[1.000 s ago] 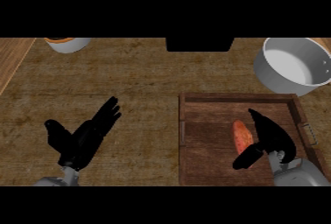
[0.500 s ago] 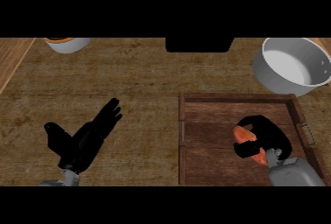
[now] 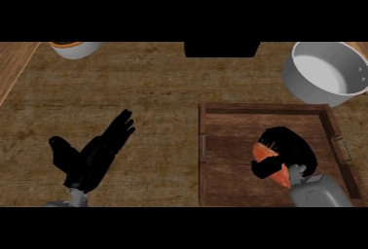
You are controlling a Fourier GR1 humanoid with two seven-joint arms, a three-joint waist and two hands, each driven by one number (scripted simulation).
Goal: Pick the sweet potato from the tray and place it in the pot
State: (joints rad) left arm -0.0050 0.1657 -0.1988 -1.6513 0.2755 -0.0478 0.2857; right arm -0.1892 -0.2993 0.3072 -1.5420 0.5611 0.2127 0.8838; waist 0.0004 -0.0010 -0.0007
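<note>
In the lower right of the frame the right hand [image 3: 289,151] sits over the wooden tray [image 3: 215,146], its fingers and thumb curled around the sweet potato [image 3: 263,151]. The orange vegetable shows at 2 spots: a wedge poking out at the hand's left side and a small tip below the hand, near the grey wrist. Part of it is hidden under the black fingers. The potato is inside the tray, toward its right half; whether it touches the tray floor or is lifted off it cannot be told from this steep angle.

The tray is a dark brown rectangle with raised walls and a metal handle on its left and right sides. It takes up the lower right part of the wooden counter [image 3: 144,82].

The pot [image 3: 327,75], grey with a pale inside, stands in the upper right corner, just above the tray's top right corner and apart from the hand.

The left hand [image 3: 90,158] shows in the lower left, open, fingers straight and pointing up and to the right, thumb out to the left, holding nothing.

A white bowl [image 3: 75,48] with an orange rim is cut off by the upper left edge.
</note>
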